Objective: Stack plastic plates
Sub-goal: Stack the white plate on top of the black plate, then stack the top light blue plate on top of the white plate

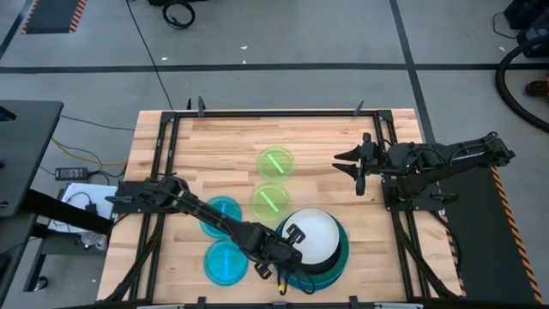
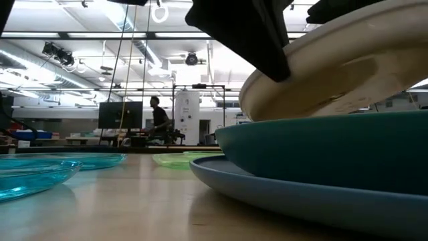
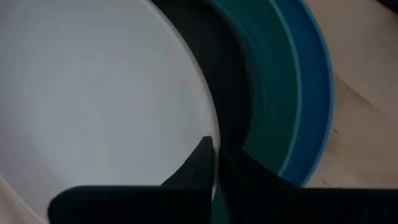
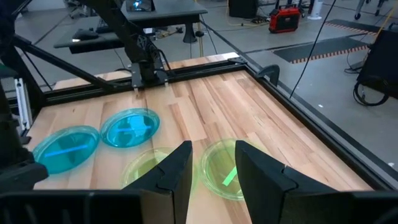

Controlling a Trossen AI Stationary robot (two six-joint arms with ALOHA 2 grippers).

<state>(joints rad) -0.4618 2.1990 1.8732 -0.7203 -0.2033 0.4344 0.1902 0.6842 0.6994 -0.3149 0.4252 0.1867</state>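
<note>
The white plate point(image 1: 316, 238) point(image 3: 93, 81) is topmost on a stack at the table's near right, over the black plate point(image 3: 231, 106), the teal plate point(image 1: 342, 246) point(image 2: 334, 144) and the blue plate point(image 1: 319, 281) point(image 2: 281, 191). My left gripper point(image 1: 283, 249) point(image 3: 214, 150) is shut on the white plate's left rim. Two cyan plates point(image 1: 225, 213) point(image 1: 226, 262) and two lime plates point(image 1: 275, 162) point(image 1: 272, 202) lie flat on the table. My right gripper point(image 1: 356, 169) point(image 4: 214, 165) is open above the table's right side and touches nothing. My left gripper pinches the white plate's rim point(image 3: 210, 127) on its left side, one finger above point(image 3: 196, 165) and one below point(image 3: 249, 168). The fingers come from the table's left, slanting down. The white plate point(image 2: 334, 67) sits tilted, its held side raised above the teal plate.
A black metal frame point(image 1: 257, 112) runs around the wooden table. Bare wood point(image 1: 206, 154) lies at the far left and beyond the lime plates. In the room behind, a person point(image 2: 159, 117) stands by equipment.
</note>
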